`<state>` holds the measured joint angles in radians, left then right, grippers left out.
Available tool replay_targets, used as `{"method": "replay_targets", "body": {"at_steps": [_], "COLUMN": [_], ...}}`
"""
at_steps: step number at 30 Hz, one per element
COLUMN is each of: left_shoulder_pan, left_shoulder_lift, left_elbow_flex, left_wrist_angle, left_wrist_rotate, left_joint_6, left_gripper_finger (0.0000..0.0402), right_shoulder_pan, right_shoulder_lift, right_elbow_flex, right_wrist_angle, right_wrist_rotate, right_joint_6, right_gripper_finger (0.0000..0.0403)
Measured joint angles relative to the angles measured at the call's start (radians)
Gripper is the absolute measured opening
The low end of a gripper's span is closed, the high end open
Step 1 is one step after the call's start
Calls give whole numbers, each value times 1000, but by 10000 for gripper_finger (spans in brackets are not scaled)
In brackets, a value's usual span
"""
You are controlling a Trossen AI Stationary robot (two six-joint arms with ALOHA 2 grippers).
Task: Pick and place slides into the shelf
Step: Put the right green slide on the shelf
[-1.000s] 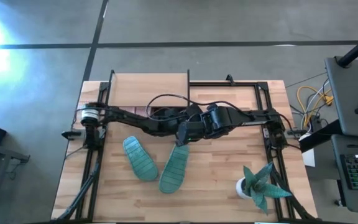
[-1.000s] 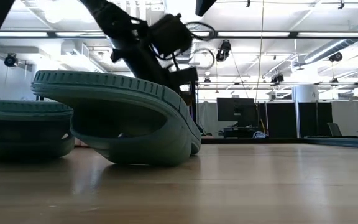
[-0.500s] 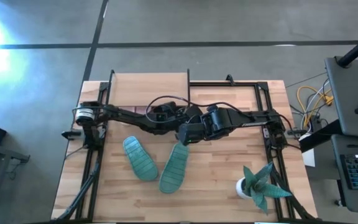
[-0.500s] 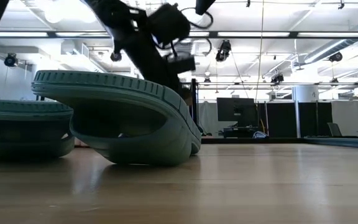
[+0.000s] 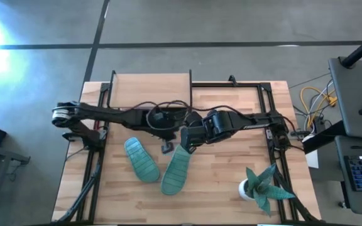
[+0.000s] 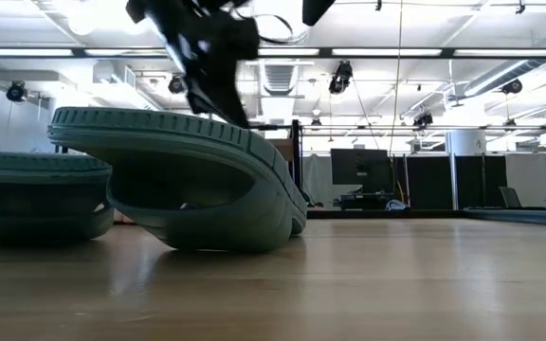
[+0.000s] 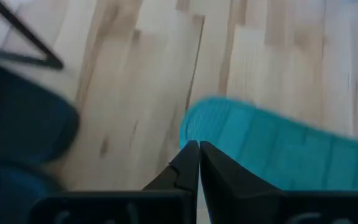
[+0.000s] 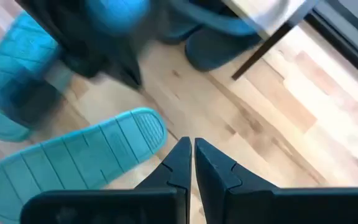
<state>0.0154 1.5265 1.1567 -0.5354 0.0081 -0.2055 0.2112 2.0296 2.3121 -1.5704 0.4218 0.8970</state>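
Progress check: two teal slides remain on the table (image 5: 231, 176), sole-up, side by side: one (image 5: 141, 159) and its mate (image 5: 176, 169). Neither is gripped.

Left pincer (image 5: 166, 148) hovers between the two, just off the toe end of the second one; fingers pressed together, holding nothing, per its wrist view (image 7: 194, 155), where a teal sole (image 7: 278, 149) sits right ahead of the tips.

Right pincer (image 5: 185, 145) is just beside the left one, above the toe of the same slide; fingers also pressed together and empty (image 8: 188, 152), with that ribbed sole (image 8: 73, 162) just ahead and to one side of the tips.

Shelf (image 5: 151, 88) stands beyond both pincers, at the table's far edge. Right wrist view shows dark rounded shapes under its board, probably slides already stowed; I can't tell colour or count.

Judgement: teal pair is the visible remainder, so two picks and two placements left. Neither has begun, both pincers would need to spread first.
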Motion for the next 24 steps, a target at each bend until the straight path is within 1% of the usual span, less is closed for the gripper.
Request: {"method": "replay_targets", "body": {"at_steps": [3, 6, 8, 11, 15, 17, 19, 22, 24], "left_shoulder_pan": [-49, -117, -167, -255, -373, -423, -470, -533, -571], "left_shoulder_lift": [-89, -191, -263, -362, -479, -521, -553, -574, -574], "left_elbow_flex": [-10, -48, -94, -173, -292, -347, -395, -440, -450], "left_wrist_angle": [-148, -199, -181, -122, -4, 50, 81, 120, 123], "left_wrist_rotate": [-1, 1, -2, -39, -157, -213, -254, -284, -301], "left_joint_6": [-8, -108, -219, -403, -652, -751, -834, -903, -915], "left_gripper_finger": [0, 0, 0, 0, 0, 0, 0, 0, 0], "right_shoulder_pan": [25, 88, 138, 199, 248, 263, 275, 287, 290], "right_shoulder_lift": [-2, -15, -28, -52, -95, -119, -142, -162, -165], "right_elbow_flex": [-37, -97, -144, -225, -342, -408, -486, -593, -657], "right_wrist_angle": [0, 0, -1, 1, 28, 98, 216, 438, 596], "right_wrist_rotate": [-42, -96, -96, -91, -83, -82, -82, -89, -89], "right_joint_6": [0, 12, 50, 137, 302, 359, 392, 443, 479], "right_gripper_finger": [13, 13, 13, 13, 13, 13, 13, 13, 13]}}
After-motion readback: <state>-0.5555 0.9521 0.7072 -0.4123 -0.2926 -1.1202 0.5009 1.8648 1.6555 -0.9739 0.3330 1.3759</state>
